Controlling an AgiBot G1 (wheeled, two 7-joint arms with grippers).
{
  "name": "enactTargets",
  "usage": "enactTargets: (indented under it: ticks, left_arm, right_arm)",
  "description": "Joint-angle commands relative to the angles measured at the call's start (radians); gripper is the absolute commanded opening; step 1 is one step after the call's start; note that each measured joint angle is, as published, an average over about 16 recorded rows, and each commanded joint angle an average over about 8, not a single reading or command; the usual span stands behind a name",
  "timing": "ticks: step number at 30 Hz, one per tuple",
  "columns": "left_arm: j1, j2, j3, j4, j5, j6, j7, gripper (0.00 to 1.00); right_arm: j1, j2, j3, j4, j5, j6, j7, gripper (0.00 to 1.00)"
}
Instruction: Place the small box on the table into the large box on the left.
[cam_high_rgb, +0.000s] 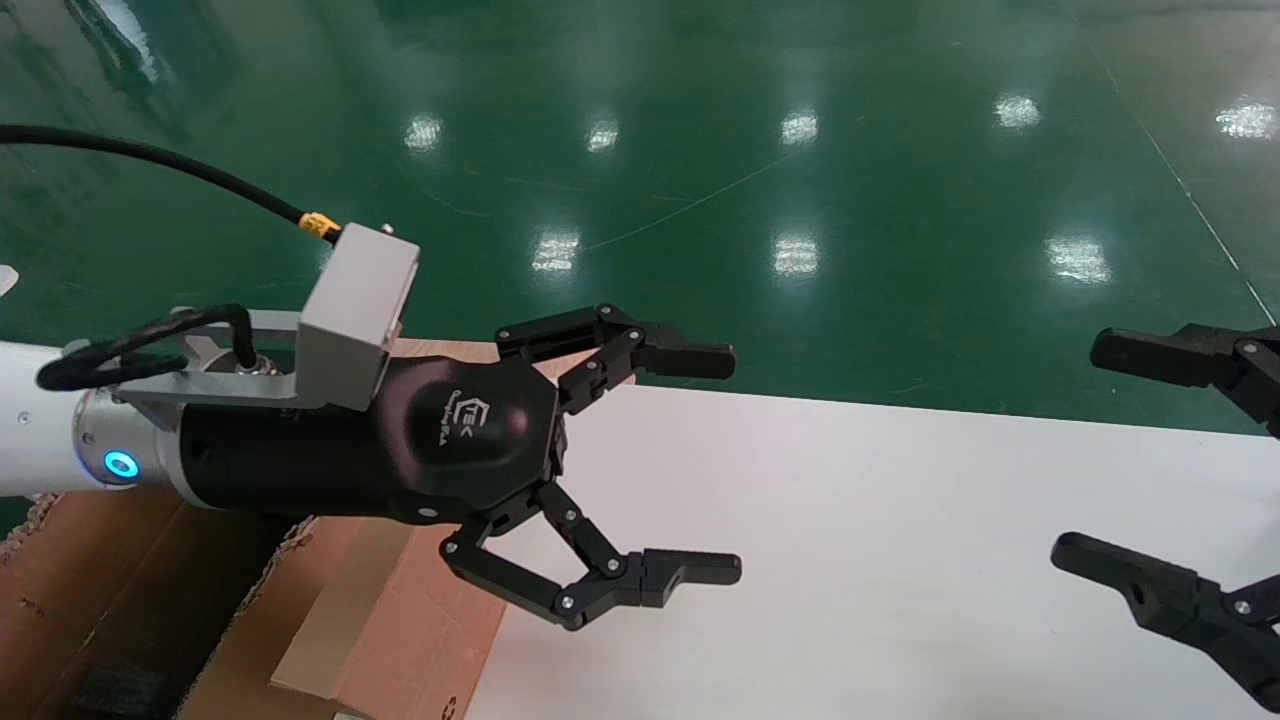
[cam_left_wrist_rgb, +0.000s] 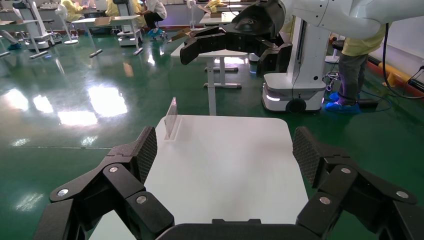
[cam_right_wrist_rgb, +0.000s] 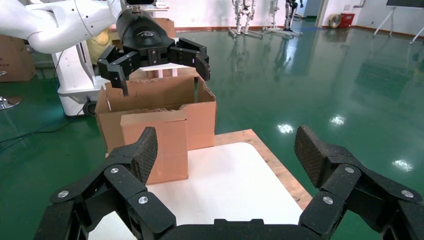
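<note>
Your left tool (cam_high_rgb: 690, 465) hangs wide open and empty over the counter's (cam_high_rgb: 880, 560) left edge; your right tool (cam_high_rgb: 1130, 460), also wide, holds nothing.

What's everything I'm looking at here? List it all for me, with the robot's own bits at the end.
Table: one, white, in front of the robot, between the two grippers.
Large box: one, brown cardboard with ragged flaps, at the table's left end, open at the top.
Small box: one, plain brown cardboard, standing against the large box at the table's left end.
Wooden board: one, pale, showing along the table's edge.
Clear upright panel: one, see-through, at the table's far edge in the left wrist view.
Floor: glossy green, all around.
Left gripper: one, black, open, held above the table's left end beside the boxes.
Right gripper: one, black, open, over the table's right end.
</note>
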Motion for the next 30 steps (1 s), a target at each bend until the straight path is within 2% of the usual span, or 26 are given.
enactTargets:
  ticks: [1,10,14,20,24,30]
  left_arm:
    - [0.000,0.000,-0.001,0.000,0.000,0.000,0.000,1.00]
    - [-0.001,-0.041,-0.005,-0.001,0.031,-0.016,-0.004,1.00]
    - [-0.017,-0.099,0.002,-0.021,0.111,-0.056,-0.040,1.00]
    - [-0.085,-0.170,0.044,-0.062,0.275,-0.096,-0.147,1.00]
    - [-0.146,-0.177,0.066,-0.072,0.341,-0.071,-0.174,1.00]
    - [-0.199,-0.168,0.074,-0.071,0.365,-0.040,-0.167,1.00]
  right_arm:
    - [0.000,0.000,0.000,0.000,0.000,0.000,0.000,0.00]
    - [0.000,0.000,0.000,0.000,0.000,0.000,0.000,0.00]
    - [0.000,0.000,0.000,0.000,0.000,0.000,0.000,0.00]
    - [0.000,0.000,0.000,0.000,0.000,0.000,0.000,0.00]
    - [0.000,0.000,0.000,0.000,0.000,0.000,0.000,0.00]
    - [0.000,0.000,0.000,0.000,0.000,0.000,0.000,0.00]
